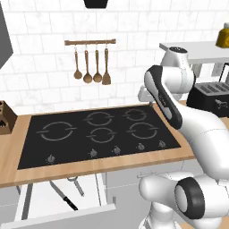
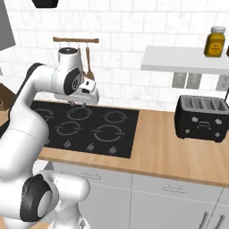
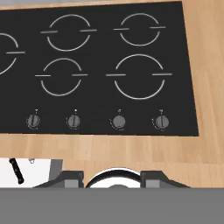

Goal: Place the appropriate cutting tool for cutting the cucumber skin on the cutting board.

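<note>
The slim grey peeler (image 1: 77, 185) with its loop-shaped head lies in the open white drawer (image 1: 96, 210) below the counter's front edge. Next to it lies the long black-handled knife (image 1: 66, 199), whose handle (image 3: 16, 170) also shows at the lower left of the hand view. My gripper (image 2: 78, 103) hovers over the black cooktop (image 1: 98, 132), pointing down, well above and behind the drawer. Its fingertips (image 3: 70, 177) stand wide apart with nothing between them, so the gripper (image 3: 113, 179) is open. The cucumber and the cutting board are out of view.
Wooden spoons and a spatula (image 1: 91, 67) hang on a wall rail behind the cooktop. A tan knife block (image 1: 5, 117) stands at the far left. A black toaster (image 2: 201, 117) sits on the counter to the right, under a shelf with a jar (image 2: 214, 41).
</note>
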Robot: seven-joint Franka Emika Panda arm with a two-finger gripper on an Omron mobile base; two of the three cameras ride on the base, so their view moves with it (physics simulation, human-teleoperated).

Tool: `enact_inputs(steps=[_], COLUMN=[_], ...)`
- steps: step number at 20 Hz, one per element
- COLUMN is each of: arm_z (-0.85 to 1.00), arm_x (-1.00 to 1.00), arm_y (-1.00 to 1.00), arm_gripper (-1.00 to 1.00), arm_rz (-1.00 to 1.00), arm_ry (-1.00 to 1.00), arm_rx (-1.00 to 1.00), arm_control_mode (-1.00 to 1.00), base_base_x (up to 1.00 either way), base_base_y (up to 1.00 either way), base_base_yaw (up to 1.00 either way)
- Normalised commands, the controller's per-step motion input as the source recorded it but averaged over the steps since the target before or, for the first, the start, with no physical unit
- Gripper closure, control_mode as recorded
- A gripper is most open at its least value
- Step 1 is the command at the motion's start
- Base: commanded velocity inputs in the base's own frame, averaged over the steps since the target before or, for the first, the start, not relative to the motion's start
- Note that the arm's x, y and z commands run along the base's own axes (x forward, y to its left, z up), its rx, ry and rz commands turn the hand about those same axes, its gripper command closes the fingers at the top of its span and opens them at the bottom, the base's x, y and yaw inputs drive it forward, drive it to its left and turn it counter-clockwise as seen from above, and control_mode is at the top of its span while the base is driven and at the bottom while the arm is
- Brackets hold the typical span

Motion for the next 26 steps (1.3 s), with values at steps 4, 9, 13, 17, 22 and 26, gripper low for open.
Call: enact_inputs(steps=[4,9,13,17,22,26], arm_z=[0.00,0.00,0.00,0.00,0.00,0.00], arm_x=[0.00,0.00,0.00,0.00,0.00,0.00], arm_y=[0.00,0.00,0.00,0.00,0.00,0.00], arm_gripper=[-1.00,-1.00,-1.00,-1.00,-1.00,-1.00], arm_rz=[0.00,0.00,0.00,0.00,0.00,0.00], arm_ry=[0.00,0.00,0.00,0.00,0.00,0.00], arm_rx=[0.00,0.00,0.00,0.00,0.00,0.00], arm_control_mode=[1.00,1.00,1.00,1.00,1.00,1.00], base_base_x=[0.00,-0.03,-0.43,-1.00,-1.00,-0.84], base_base_y=[0.00,0.00,-0.03,-0.37,0.55,1.00], base_base_yaw=[0.00,0.00,0.00,-0.16,-0.17,-0.15])
